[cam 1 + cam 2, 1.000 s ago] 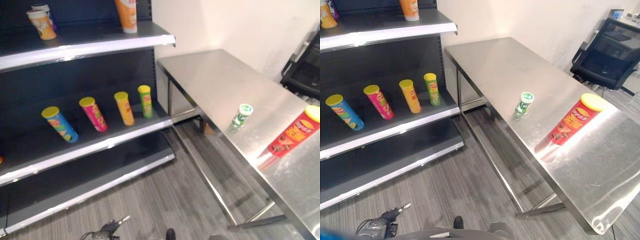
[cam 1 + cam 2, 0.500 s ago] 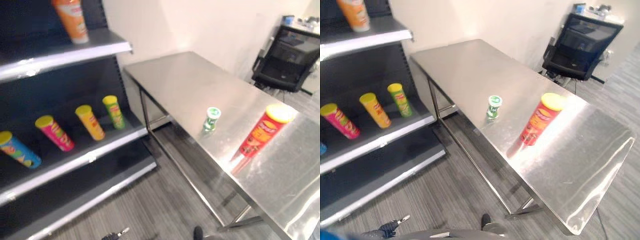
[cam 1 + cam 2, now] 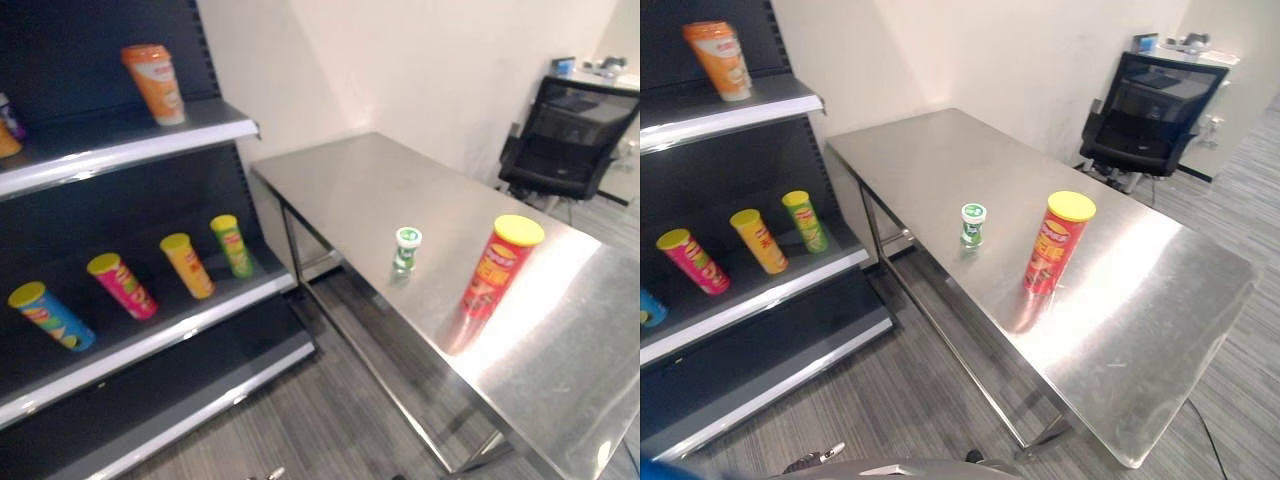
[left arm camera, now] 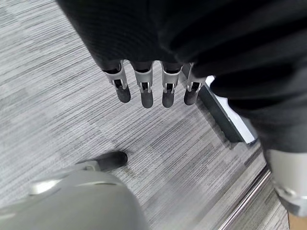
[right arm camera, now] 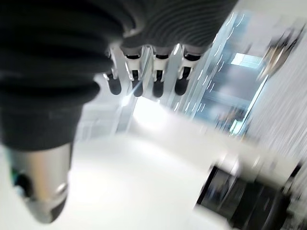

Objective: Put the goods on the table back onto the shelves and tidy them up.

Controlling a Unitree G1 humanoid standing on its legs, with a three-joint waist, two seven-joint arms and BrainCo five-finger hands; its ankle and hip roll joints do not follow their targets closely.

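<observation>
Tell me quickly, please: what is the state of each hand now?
Left hand: open, fingers relaxed, holding nothing, above the floor.
Right hand: open, fingers relaxed, holding nothing.

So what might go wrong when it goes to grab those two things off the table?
The tall red can stands upright on slick steel, so a sideways nudge from a hand could tip it and send it rolling off the table. The small green cup stands close to the table's front edge, so a clumsy reach might knock it to the floor. On the middle shelf, the cans already stand in a row, so shelving another may knock one down.
</observation>
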